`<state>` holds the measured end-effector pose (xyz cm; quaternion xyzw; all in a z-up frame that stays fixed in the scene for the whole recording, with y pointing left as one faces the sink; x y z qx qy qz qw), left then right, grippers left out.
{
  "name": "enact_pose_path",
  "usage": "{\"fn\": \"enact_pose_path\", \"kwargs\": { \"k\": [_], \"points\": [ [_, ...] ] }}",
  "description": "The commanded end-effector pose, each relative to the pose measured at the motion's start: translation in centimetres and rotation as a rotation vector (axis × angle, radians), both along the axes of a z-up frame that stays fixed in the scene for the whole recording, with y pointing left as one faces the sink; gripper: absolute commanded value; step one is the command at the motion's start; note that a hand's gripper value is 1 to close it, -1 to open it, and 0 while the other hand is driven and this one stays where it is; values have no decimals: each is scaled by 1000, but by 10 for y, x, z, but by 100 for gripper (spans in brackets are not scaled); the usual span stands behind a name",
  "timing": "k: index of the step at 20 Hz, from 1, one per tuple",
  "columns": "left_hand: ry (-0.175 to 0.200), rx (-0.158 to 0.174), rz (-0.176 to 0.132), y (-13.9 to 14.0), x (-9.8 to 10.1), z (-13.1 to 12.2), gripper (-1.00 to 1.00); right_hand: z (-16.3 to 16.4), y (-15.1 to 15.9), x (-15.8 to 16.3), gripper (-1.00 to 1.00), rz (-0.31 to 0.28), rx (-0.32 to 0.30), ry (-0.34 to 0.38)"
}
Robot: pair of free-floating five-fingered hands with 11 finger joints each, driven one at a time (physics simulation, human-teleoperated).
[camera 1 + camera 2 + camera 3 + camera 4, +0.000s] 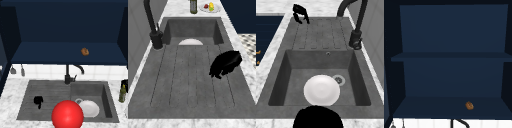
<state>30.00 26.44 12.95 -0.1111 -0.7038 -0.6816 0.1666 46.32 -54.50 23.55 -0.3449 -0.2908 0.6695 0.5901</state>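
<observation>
White round plate (89,108) sits in the grey sink basin (106,100), right beside the drain, and nobody's touching it! Over on the ribbed grey draining board (30,100) hovers the left hand (38,100), fingers curled downward and holding nothing, well apart from the plate. A big red ball (67,115) looms at the sink's front edge. Black faucet (68,75) stands behind, and a small brown pastry (85,51) rests on the dark blue cabinet shelf (50,55) above.
</observation>
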Motion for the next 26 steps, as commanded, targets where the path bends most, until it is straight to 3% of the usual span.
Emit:
{"fn": "enact_pose_path", "kwargs": {
  "k": [1,6,7,20,26],
  "points": [
    [0,0,0,0,0,0,0,-4,0,1,100,0,0,15],
    [0,0,0,0,0,0,0,-6,-1,5,100,-2,1,3],
    [0,0,0,0,0,0,0,-6,-2,5,-100,-3,2,-3],
    [0,0,0,0,0,0,0,15,-11,-6,-100,45,35,17],
    [0,0,0,0,0,0,0,32,-11,-33,-100,43,57,13]
  ]
}}
